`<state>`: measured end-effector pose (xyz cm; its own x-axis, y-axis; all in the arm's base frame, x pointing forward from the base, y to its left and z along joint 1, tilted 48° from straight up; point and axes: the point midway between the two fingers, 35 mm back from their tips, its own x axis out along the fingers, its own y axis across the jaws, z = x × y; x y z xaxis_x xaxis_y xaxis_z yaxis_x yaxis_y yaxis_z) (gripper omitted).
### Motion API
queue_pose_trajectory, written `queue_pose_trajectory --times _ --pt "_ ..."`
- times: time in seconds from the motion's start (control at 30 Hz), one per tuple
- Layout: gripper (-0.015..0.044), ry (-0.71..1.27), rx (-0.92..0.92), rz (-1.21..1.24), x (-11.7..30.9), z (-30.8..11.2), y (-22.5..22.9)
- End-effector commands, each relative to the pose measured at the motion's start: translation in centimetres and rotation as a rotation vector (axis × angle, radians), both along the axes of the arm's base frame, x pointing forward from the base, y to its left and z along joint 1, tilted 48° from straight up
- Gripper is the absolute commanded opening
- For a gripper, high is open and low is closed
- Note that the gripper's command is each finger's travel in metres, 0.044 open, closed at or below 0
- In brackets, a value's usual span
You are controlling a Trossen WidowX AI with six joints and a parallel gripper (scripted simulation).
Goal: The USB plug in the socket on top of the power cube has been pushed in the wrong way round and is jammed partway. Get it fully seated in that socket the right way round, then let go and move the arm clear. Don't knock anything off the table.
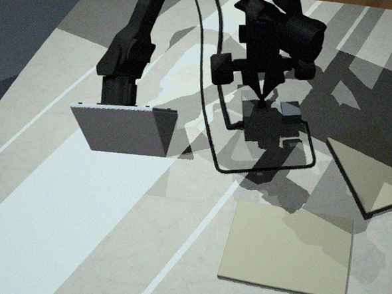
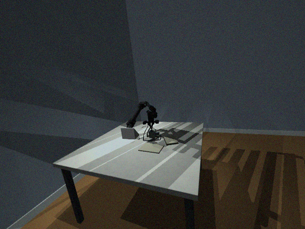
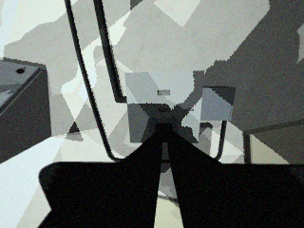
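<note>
The power cube (image 1: 254,126) (image 3: 140,85) stands on the table, mostly in shadow in the top view. My gripper (image 1: 261,97) (image 2: 151,129) (image 3: 164,135) points straight down over its top and is shut on the small dark USB plug (image 1: 262,103). The plug is upright at the cube's top, at the socket. The fingertips and shadow hide the socket's mouth, so I cannot tell how deep the plug sits or which way round it is. A small slot (image 3: 163,92) shows on the cube's top in the wrist view.
A block-shaped adapter (image 1: 290,109) (image 3: 218,102) sits at the cube's right side. Black cable (image 1: 203,90) (image 3: 82,52) loops around the cube. A grey wedge-shaped box (image 1: 122,129) (image 2: 127,133) stands left, by the arm's base. Two flat tan panels (image 1: 281,243) (image 1: 369,172) lie in front and right.
</note>
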<state>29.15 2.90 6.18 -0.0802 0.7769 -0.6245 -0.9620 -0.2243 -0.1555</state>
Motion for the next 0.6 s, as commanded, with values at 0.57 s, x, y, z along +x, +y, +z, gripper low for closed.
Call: queue_pose_trajectory --times 0.57 --pt "0.0000 0.001 0.003 -0.002 0.01 -0.16 0.27"
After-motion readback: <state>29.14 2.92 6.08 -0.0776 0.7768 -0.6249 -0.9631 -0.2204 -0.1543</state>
